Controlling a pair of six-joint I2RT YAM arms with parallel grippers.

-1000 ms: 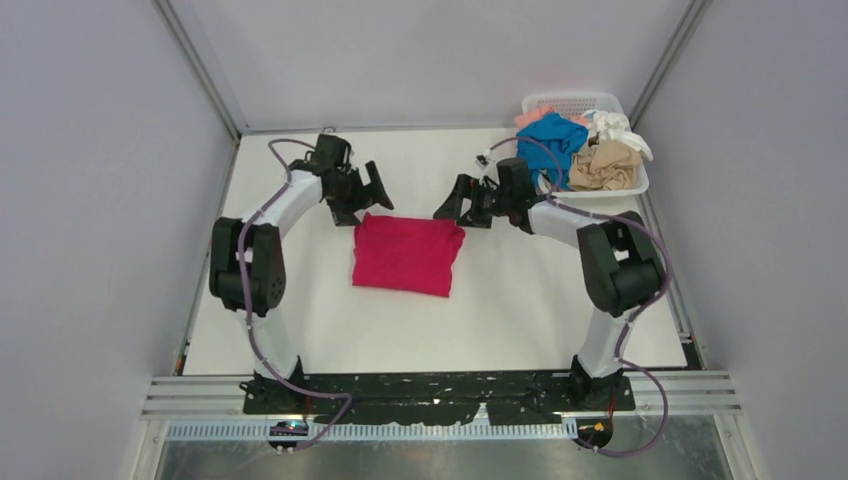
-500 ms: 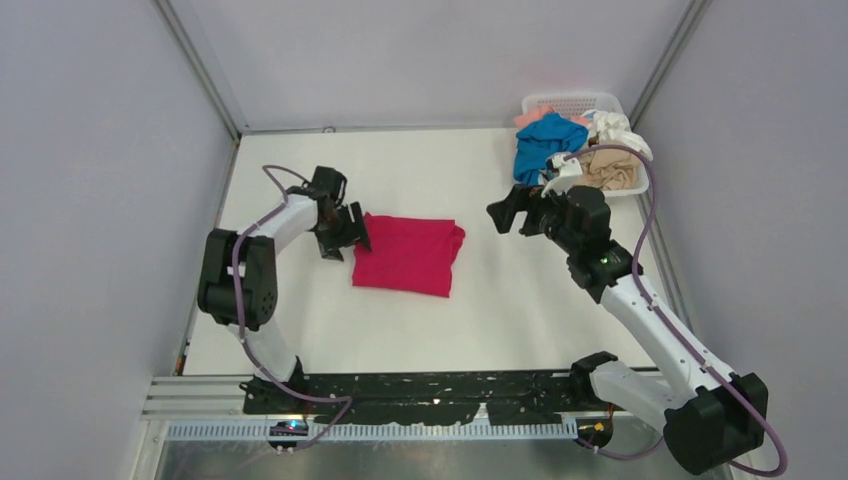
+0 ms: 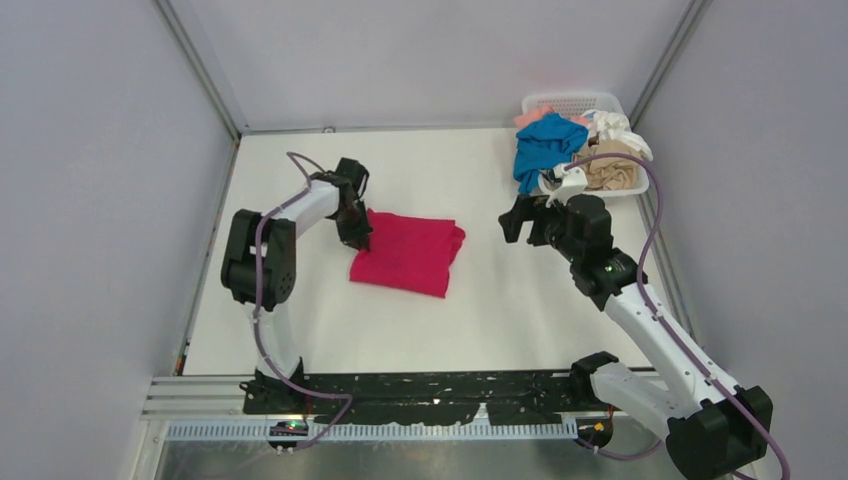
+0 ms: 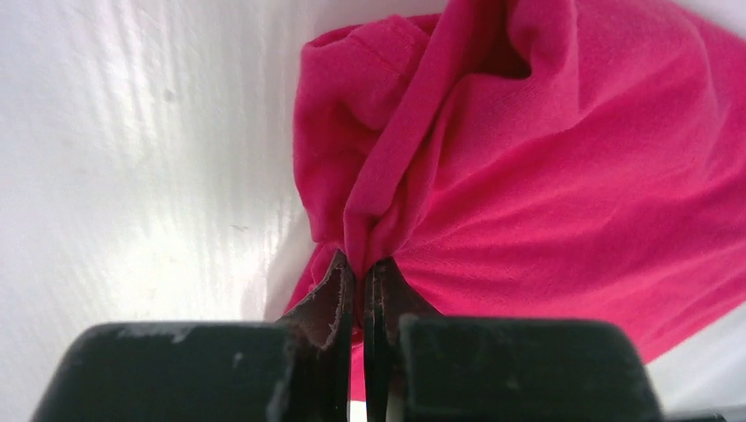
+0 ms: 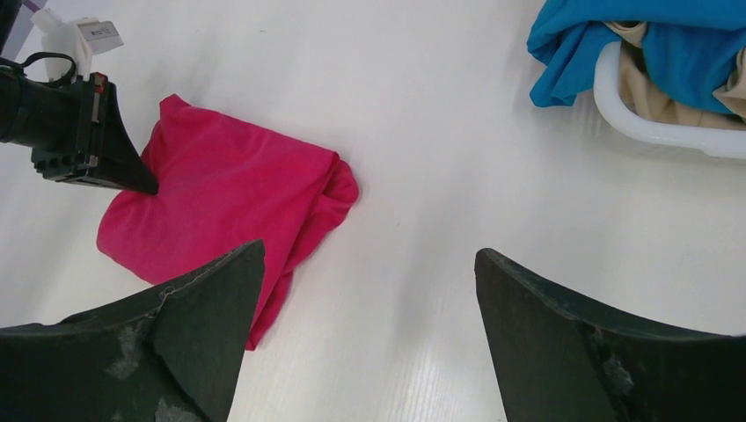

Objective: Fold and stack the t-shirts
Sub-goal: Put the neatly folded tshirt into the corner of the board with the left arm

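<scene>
A folded magenta-red t-shirt [image 3: 410,255] lies mid-table, also seen in the left wrist view [image 4: 563,176] and the right wrist view [image 5: 229,198]. My left gripper [image 3: 360,237] [image 4: 362,264] is shut on a pinched ridge of cloth at the middle of the shirt's left edge; its black fingers [image 5: 114,158] show there from the right wrist. Raised to the right of the shirt, my right gripper [image 3: 515,222] [image 5: 369,255] is open and holds nothing. More t-shirts, blue [image 3: 545,142], tan [image 3: 610,170], white [image 3: 612,125] and peach-pink [image 3: 535,112], are heaped in the basket.
The white lattice basket [image 3: 575,102] stands at the far right corner, and the blue shirt [image 5: 616,44] spills over its rim [image 5: 651,123] onto the table. Grey walls close in the white table [image 3: 300,320] on three sides.
The left gripper came down onto the middle of the red shirt's left edge and shut on it. The right arm pulled away from the shirt toward the right and rose, still open.
</scene>
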